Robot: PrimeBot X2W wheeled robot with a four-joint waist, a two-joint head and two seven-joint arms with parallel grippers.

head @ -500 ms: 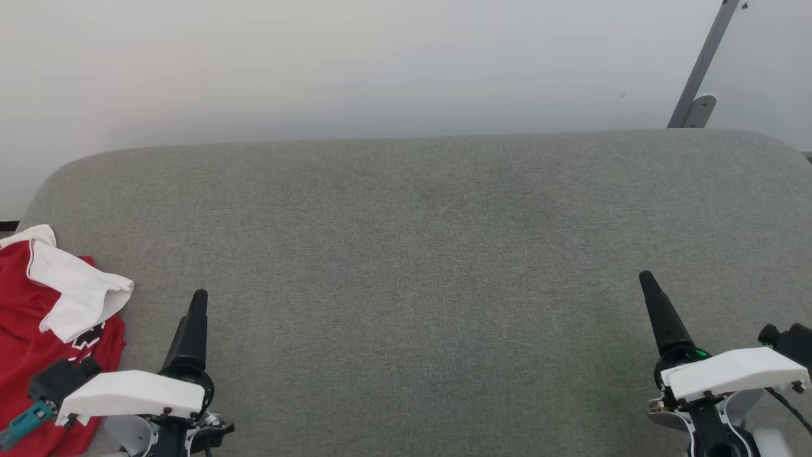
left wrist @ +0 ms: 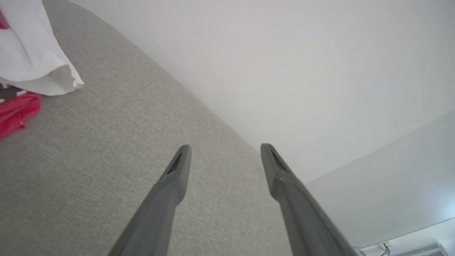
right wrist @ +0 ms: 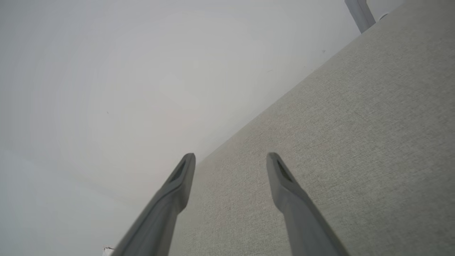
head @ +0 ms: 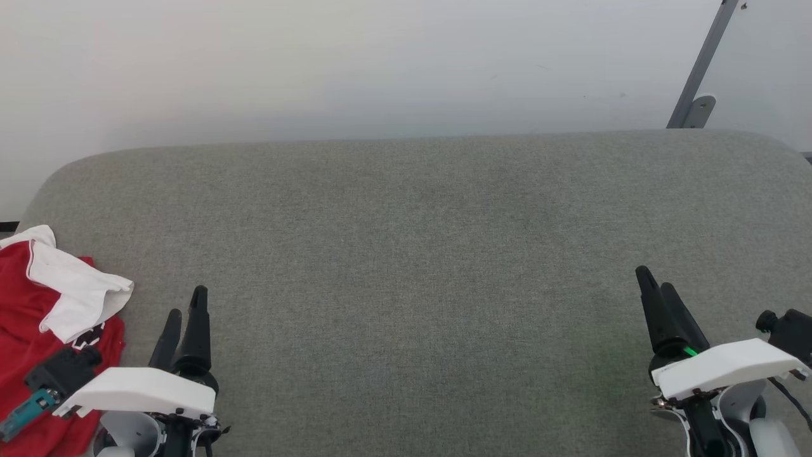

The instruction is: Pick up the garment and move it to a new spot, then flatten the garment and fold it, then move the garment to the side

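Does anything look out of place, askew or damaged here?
The red jersey with white sleeves lies crumpled at the left edge of the grey fabric surface, one white sleeve flopped across the red body. Nothing looks spilled or damaged.

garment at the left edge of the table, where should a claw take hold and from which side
Grip the white sleeve bunched on top of the crumpled garment: its loose raised fold juts onto the grey table toward the open left claw. Probably come in from that side, the garment's right, with the left claw low over the table.
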